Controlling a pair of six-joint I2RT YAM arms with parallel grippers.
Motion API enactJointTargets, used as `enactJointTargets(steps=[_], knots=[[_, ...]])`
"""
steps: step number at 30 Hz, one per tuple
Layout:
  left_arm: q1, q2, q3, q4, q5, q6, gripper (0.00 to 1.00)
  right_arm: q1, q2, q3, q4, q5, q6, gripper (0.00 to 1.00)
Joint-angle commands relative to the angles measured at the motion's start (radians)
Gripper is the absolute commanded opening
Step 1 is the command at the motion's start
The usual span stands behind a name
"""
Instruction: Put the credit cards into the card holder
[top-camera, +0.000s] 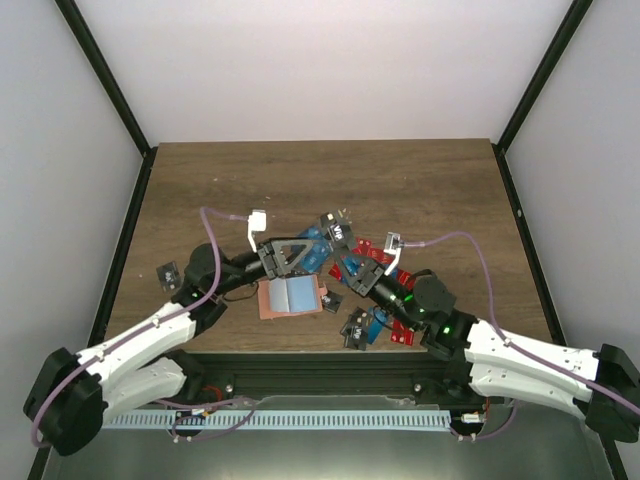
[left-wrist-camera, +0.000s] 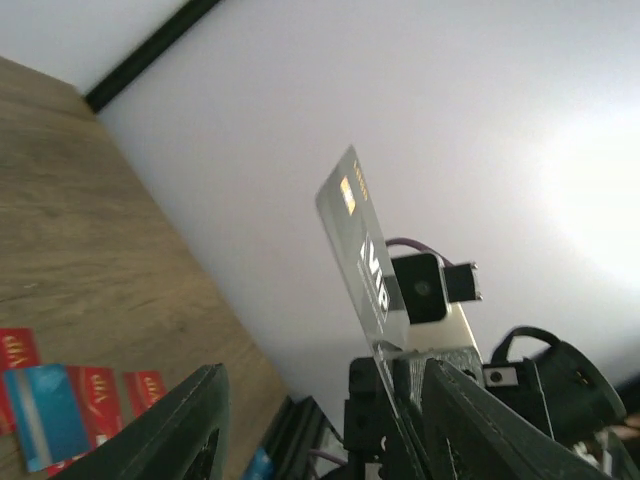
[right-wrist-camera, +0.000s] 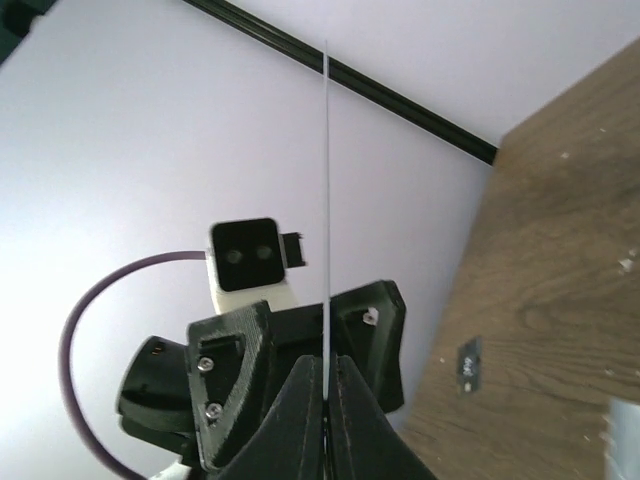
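My right gripper (right-wrist-camera: 326, 362) is shut on a credit card (right-wrist-camera: 326, 180), seen edge-on and standing upright from its fingers. In the left wrist view that same card (left-wrist-camera: 362, 240) is grey with a gold chip and pale "VIP" lettering, and it rises between my left gripper's (left-wrist-camera: 322, 378) half-open fingers, close to the right finger (left-wrist-camera: 470, 420). From above, the left gripper (top-camera: 298, 256) and right gripper (top-camera: 347, 270) meet nose to nose just above the tan card holder (top-camera: 270, 303). The holder lies flat and open, showing its blue-grey inner sleeves.
Loose cards lie round the grippers: red ones (top-camera: 366, 247), a black one (top-camera: 336, 229), and a red (top-camera: 405, 336), blue (top-camera: 376, 322) and black (top-camera: 354, 331) cluster at the front. One black card (top-camera: 168, 272) lies alone at the left. The table's side walls stand close.
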Motion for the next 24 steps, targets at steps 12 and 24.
enactJointTargets(steps=[12,24], knots=[[-0.021,0.161,0.042,0.423,0.16,-0.135,0.36,-0.008,0.081,0.006,0.261,-0.045,-0.054,0.01],[-0.021,0.157,0.059,0.364,0.151,-0.098,0.25,-0.008,0.098,0.014,0.246,-0.077,-0.049,0.01]])
